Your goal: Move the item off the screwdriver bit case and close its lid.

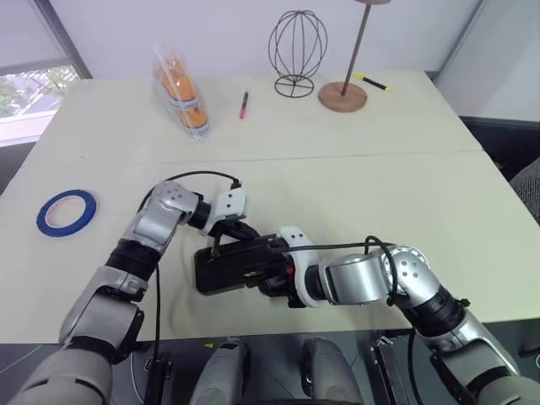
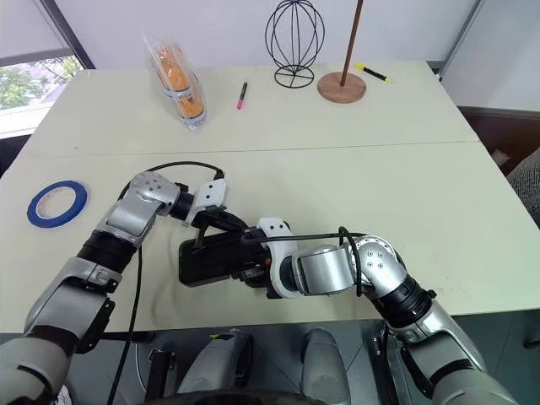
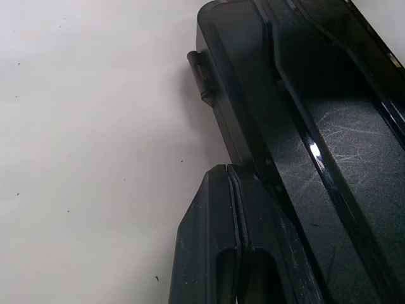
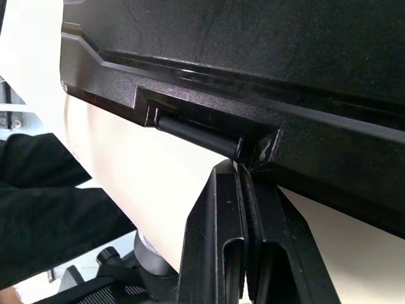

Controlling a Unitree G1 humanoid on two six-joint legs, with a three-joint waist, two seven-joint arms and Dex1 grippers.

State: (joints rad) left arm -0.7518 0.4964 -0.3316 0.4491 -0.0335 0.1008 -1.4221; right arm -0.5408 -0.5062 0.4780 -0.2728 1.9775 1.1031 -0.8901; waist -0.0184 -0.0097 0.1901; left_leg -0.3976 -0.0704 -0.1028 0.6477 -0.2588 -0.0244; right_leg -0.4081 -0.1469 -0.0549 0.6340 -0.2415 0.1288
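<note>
Two hands meet at the screwdriver bit case (image 1: 232, 268), which lies flat near the front edge of the table (image 1: 354, 194), right in front of the robot. Its long side runs left to right.

The left hand (image 1: 226, 233) comes in from the left and reaches to the far long edge of the case, right of its middle. Its fingers (image 3: 218, 247) are pressed together with nothing between them, and they sit just beside the case edge. The right hand (image 1: 268, 274) comes in from the right, along the long side. Its fingers (image 4: 247, 253) are together too, tips right under the near edge of the case by a small black bar.

The blue tape (image 1: 67, 211) is already off the case. It lies flat on the table, well apart, far out to the left.

So what is left is the lid (image 3: 329, 145). It looks down over the case, but I cannot tell if the latch has caught. The right hand is the nearer one to the front edge where the lid snaps, so a push there should finish it, while the left hand keeps the case from sliding away.
</note>
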